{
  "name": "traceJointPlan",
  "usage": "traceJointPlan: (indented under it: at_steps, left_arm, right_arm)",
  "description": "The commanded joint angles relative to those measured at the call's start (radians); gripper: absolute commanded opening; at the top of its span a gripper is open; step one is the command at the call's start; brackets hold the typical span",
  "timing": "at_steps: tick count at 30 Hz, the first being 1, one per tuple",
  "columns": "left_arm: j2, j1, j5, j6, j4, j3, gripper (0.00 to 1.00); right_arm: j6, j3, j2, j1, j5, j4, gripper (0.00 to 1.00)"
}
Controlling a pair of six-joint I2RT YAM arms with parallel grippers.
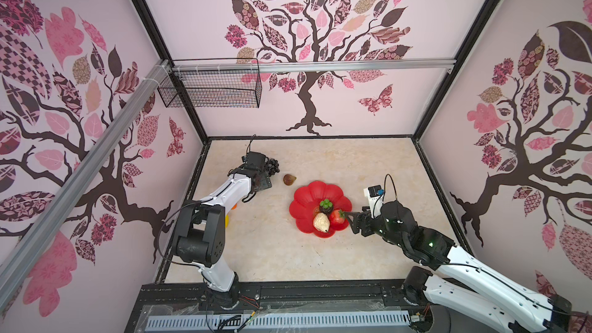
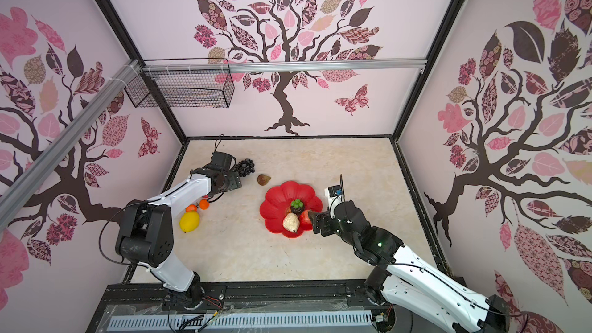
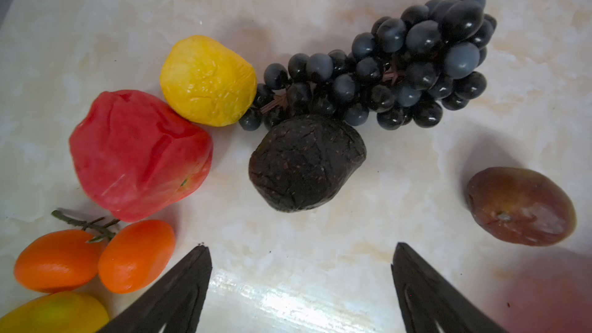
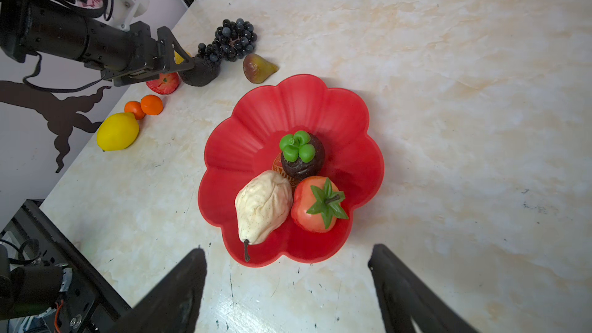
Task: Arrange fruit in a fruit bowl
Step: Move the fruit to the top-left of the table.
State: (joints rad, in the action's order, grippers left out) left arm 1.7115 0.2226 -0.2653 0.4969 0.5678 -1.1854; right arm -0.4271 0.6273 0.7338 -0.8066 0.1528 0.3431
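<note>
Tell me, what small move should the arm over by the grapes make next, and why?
Probably lower the left gripper onto the dark avocado and close on it. Its jaws stand open and empty, the avocado lies straight ahead, centred between them, and the red bowl has plenty of bare room for another fruit.

Bright, even light throughout.
You'll see glare on the table (image 4: 230,312) by the blurred right claw (image 4: 288,248); top views bow at edges.
</note>
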Motion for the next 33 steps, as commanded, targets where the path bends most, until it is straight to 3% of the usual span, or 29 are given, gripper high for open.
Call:
traceJointPlan:
  at_steps: [1,8,16,29,33]
  left_arm:
    - [0.048,-0.020,0.000,-0.004,0.048,-0.090,0.93]
    - [0.133,-0.039,-0.001,-0.004,0.059,-0.160,0.96]
    - [0.202,-0.085,0.080,-0.017,0.034,-0.203,0.98]
    - [0.226,-0.101,0.299,-0.036,-0.045,-0.190,0.95]
    - [0.186,-0.076,0.298,-0.033,-0.027,-0.158,0.93]
  right_arm:
    - [-0.008,0.007,-0.011,-0.005,-0.010,0.017,0.84]
    - [-0.011,0.000,-0.005,-0.006,-0.013,0.011,0.86]
    - [-0.013,0.000,0.012,-0.005,-0.014,0.004,0.87]
    - [-0.012,-0.013,0.025,-0.006,-0.013,0.000,0.88]
    - [-0.014,-0.020,0.030,-0.005,-0.022,-0.006,0.88]
